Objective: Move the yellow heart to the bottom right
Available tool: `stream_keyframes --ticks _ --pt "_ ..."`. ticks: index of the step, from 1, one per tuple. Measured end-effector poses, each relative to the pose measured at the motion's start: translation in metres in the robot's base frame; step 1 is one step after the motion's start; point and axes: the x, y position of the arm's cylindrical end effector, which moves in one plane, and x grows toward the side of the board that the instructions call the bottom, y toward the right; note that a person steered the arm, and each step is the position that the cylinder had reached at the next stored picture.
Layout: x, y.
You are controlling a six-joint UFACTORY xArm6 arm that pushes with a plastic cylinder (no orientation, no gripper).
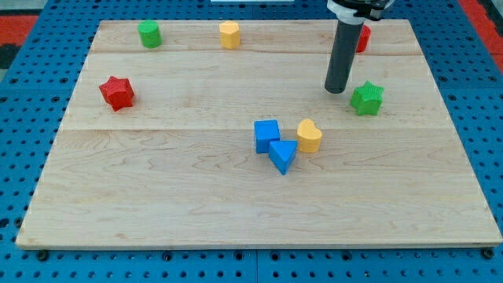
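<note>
A robotics lab: a pale wooden board point(236, 196) lies on a blue perforated bench point(23, 86), small coloured blocks are scattered on it, and a dark rod point(342, 55) comes down from above.

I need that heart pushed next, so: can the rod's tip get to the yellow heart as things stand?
Probably yes: my tip sits up-right of the yellow heart with bare board between; the green star stands aside.

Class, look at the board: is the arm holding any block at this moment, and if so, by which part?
Nothing is held. The arm ends in a plain rod, and my tip rests on bare wood, apart from the green star and the yellow heart.
</note>
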Motion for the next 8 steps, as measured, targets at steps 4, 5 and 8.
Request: stream_keyframes --ticks 4,5,8 --pt "0.046 -0.067" --pt "0.075 -0.067" --pt "0.134 0.037"
